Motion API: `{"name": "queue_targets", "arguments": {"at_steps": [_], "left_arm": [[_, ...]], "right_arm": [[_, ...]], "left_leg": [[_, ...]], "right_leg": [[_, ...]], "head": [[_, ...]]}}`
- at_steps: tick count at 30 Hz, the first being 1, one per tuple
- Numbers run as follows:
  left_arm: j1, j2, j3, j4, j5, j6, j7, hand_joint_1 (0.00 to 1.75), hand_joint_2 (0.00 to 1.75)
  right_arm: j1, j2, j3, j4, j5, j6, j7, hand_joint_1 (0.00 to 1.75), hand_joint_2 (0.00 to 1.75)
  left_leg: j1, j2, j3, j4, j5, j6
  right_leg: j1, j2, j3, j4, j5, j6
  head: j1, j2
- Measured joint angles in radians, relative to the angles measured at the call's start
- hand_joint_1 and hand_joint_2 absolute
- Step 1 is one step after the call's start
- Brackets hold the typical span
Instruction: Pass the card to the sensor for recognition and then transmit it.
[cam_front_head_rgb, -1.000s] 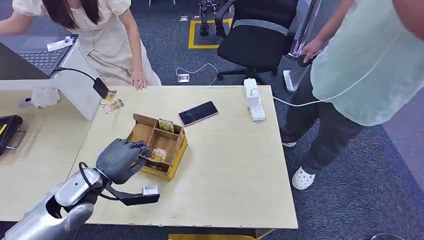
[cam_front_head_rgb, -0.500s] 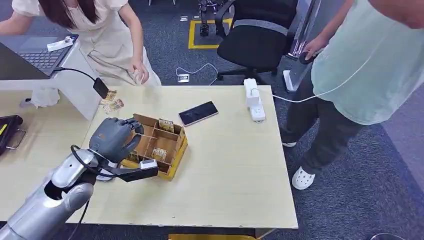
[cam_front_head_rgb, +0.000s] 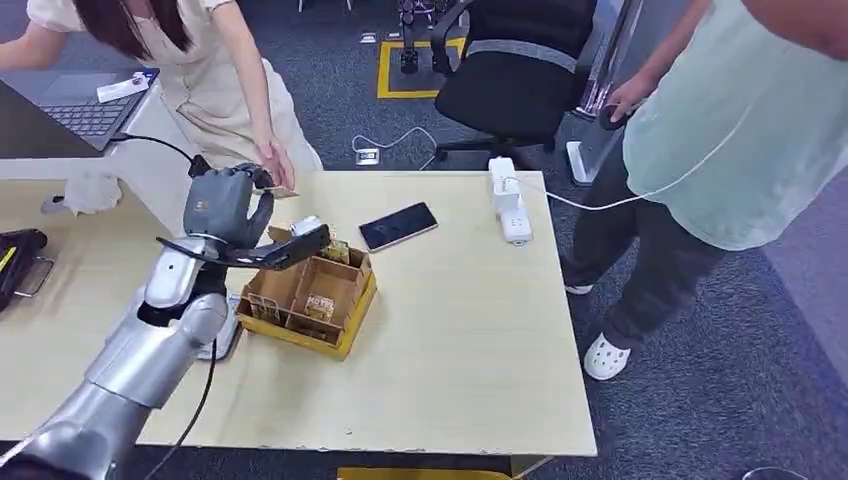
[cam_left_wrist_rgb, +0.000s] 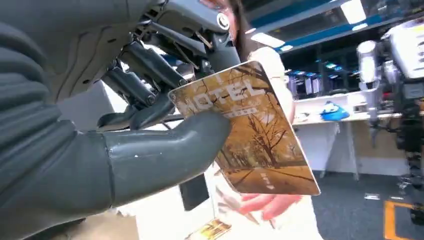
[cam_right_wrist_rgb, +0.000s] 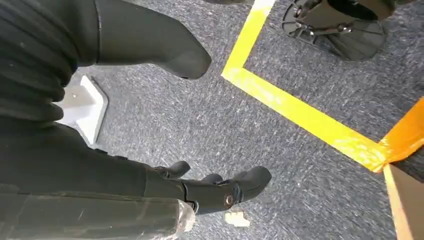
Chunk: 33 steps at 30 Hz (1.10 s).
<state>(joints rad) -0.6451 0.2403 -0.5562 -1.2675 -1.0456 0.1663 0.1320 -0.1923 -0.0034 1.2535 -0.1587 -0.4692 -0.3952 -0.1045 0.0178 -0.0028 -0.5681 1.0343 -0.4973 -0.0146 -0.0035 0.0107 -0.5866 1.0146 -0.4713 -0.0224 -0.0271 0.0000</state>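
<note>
My left hand (cam_front_head_rgb: 225, 205) is raised above the far-left part of the table (cam_front_head_rgb: 470, 330). It pinches a golden "HOTEL" card (cam_left_wrist_rgb: 250, 135) between thumb and fingers (cam_left_wrist_rgb: 150, 65). The card's edge (cam_front_head_rgb: 283, 191) pokes out beside the hand. The black sensor (cam_front_head_rgb: 198, 165) on its cable sits just behind the hand, partly hidden. A seated person's hand (cam_front_head_rgb: 272, 162) reaches to the card, with fingertips (cam_left_wrist_rgb: 265, 204) under its lower edge. My right hand (cam_right_wrist_rgb: 220, 190) hangs over the carpet, holding nothing, its fingers apart.
A cardboard box (cam_front_head_rgb: 310, 295) with compartments and more cards stands just to the right of my left arm. A phone (cam_front_head_rgb: 397, 226) and a white power strip (cam_front_head_rgb: 507, 198) lie farther right. A laptop (cam_front_head_rgb: 80, 105) sits at far left. A standing person (cam_front_head_rgb: 720, 130) is beside the table's right edge.
My left hand rose out of the box with the card and swung toward the far-left corner by the sensor. The seated person's hand came down to meet it.
</note>
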Motion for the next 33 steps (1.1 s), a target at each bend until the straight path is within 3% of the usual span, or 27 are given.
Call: {"name": "queue_targets", "arguments": {"at_steps": [6, 15, 33], "left_arm": [[-0.036, -0.042, 0.026, 0.080, 0.007, 0.005, 0.004, 1.75, 1.75], [-0.053, -0.031, 0.092, 0.136, 0.041, 0.017, -0.007, 1.75, 1.75], [-0.065, -0.029, 0.108, 0.176, 0.046, 0.019, -0.019, 1.75, 1.75]], "right_arm": [[0.000, 0.000, 0.000, -0.002, -0.012, -0.007, -0.002, 0.00, 1.75], [0.005, 0.000, 0.000, -0.002, -0.020, -0.010, -0.005, 0.00, 1.75], [0.007, 0.001, -0.002, -0.003, -0.034, -0.024, -0.008, 0.00, 1.75]], "left_leg": [[0.000, 0.000, 0.000, 0.000, 0.000, 0.000], [0.000, 0.000, 0.000, 0.000, 0.000, 0.000], [0.000, 0.000, -0.001, 0.000, 0.000, 0.000]], "right_leg": [[0.000, 0.000, 0.000, 0.000, 0.000, 0.000], [0.000, 0.000, 0.000, 0.000, 0.000, 0.000], [0.000, 0.000, -0.001, 0.000, 0.000, 0.000]], "head": [[0.000, 0.000], [0.000, 0.000], [0.000, 0.000]]}}
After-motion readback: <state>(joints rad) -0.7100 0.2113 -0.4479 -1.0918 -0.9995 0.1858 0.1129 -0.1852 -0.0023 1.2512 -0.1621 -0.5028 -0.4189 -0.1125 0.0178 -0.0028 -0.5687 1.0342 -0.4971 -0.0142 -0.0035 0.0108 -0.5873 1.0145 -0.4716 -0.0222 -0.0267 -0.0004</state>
